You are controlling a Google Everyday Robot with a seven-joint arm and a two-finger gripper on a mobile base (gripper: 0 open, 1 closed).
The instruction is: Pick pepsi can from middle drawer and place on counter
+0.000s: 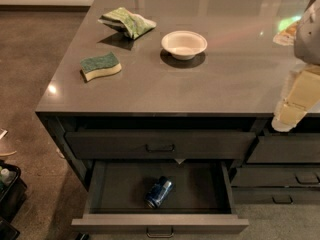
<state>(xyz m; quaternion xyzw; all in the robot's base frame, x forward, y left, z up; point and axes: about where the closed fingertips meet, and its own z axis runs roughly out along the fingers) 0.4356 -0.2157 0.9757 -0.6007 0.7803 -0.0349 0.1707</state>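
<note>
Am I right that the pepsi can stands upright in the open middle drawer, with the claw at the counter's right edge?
No: the camera view shows the pepsi can lying on its side in the middle drawer, claw at the counter's right edge.
</note>
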